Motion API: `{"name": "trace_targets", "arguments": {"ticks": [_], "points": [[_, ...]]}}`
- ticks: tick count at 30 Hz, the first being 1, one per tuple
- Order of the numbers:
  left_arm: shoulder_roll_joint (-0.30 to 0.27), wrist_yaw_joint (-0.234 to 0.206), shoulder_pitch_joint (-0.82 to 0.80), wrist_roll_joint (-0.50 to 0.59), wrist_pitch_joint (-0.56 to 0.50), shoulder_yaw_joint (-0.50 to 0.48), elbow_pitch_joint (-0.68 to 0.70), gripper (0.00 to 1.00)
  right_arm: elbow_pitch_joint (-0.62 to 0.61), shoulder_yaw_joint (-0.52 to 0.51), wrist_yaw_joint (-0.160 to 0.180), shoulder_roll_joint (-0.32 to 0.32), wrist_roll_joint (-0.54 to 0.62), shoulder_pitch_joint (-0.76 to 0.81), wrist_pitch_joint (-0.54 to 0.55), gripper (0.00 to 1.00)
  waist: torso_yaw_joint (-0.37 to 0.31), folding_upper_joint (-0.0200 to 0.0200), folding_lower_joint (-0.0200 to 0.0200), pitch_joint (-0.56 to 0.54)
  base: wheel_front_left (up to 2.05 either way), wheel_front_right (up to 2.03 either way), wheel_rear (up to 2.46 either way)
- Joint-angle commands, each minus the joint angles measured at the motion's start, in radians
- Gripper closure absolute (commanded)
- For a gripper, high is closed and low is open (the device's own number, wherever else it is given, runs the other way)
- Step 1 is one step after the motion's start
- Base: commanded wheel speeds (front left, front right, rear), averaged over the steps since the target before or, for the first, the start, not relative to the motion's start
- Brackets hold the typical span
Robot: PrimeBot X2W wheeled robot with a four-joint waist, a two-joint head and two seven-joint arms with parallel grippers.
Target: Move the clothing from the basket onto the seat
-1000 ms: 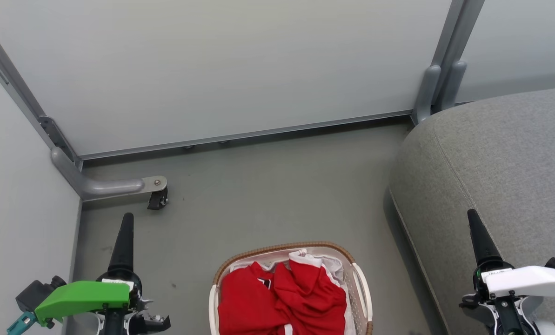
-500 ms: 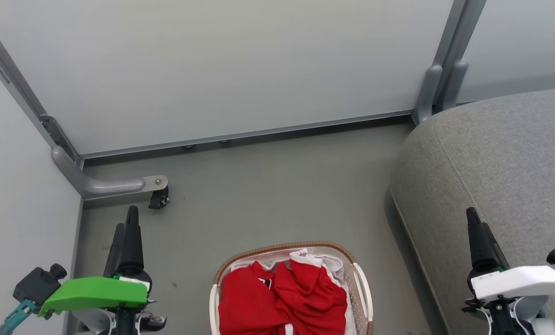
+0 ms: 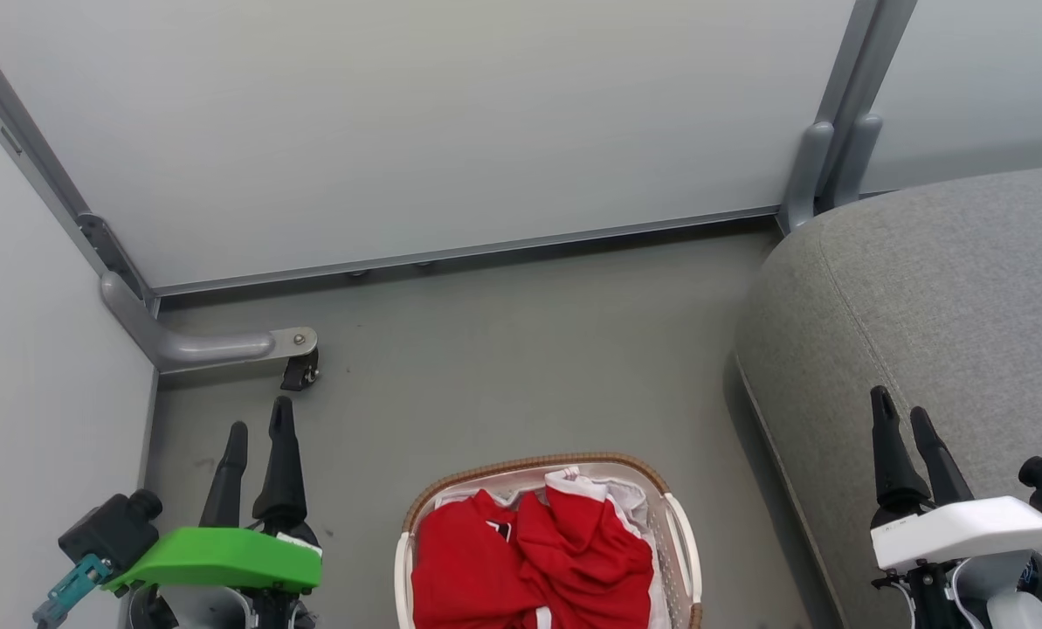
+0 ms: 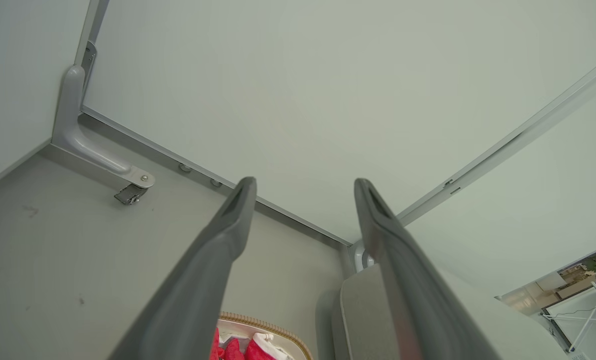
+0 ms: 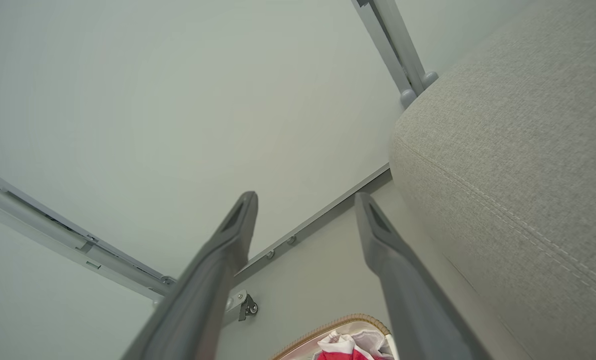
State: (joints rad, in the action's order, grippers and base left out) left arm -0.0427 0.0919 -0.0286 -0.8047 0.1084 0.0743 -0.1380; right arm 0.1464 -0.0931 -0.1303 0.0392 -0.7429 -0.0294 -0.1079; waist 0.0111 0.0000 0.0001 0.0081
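The white basket (image 3: pixel 679 542) with a brown woven rim stands on the floor at the bottom middle of the head view, holding red and white clothing (image 3: pixel 529 559). The grey seat (image 3: pixel 940 297) fills the right side. My left gripper (image 3: pixel 260 418) hangs open to the left of the basket, above bare floor. My right gripper (image 3: pixel 900 404) is open over the seat's front edge, right of the basket. The left wrist view catches the basket's rim (image 4: pixel 265 324) and the seat's corner (image 4: pixel 362 310) between open fingers. In the right wrist view the clothing (image 5: pixel 347 350) peeks at the bottom.
Pale partition panels (image 3: pixel 451 114) with grey metal frames close off the back and left. A grey foot with a black caster (image 3: pixel 298 374) sticks out onto the floor near my left gripper. Grey floor (image 3: pixel 521 349) lies between basket and panels.
Both wrists have rolled, so each gripper now shows two separate fingers in the head view instead of one. The left gripper has shifted slightly right. Basket and clothing have not moved.
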Motion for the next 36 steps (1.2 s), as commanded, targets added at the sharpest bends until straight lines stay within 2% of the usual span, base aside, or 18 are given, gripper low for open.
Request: {"name": "trace_targets", "arguments": {"ticks": [1, 15, 36], "points": [[-0.007, -0.006, 0.006, 0.027, 0.010, 0.005, 0.005, 0.00, -0.014, 0.000, 0.000, 0.007, 0.037, 0.007, -0.011, 0.00, 0.000, 0.0000, -0.0001, 0.000, 0.00, 0.00, 0.00], [-0.008, -0.030, 0.015, 0.172, 0.049, 0.026, -0.031, 0.00, -0.014, 0.028, 0.000, 0.009, 0.225, 0.011, -0.049, 0.00, 0.006, 0.0000, -0.0001, 0.003, 0.00, 0.00, 0.00], [-0.009, -0.049, 0.023, 0.326, 0.098, 0.058, -0.067, 0.00, -0.016, 0.037, 0.000, 0.011, 0.450, 0.024, -0.099, 0.00, 0.013, 0.0000, -0.0001, 0.005, 0.00, 0.00, 0.00]]}}
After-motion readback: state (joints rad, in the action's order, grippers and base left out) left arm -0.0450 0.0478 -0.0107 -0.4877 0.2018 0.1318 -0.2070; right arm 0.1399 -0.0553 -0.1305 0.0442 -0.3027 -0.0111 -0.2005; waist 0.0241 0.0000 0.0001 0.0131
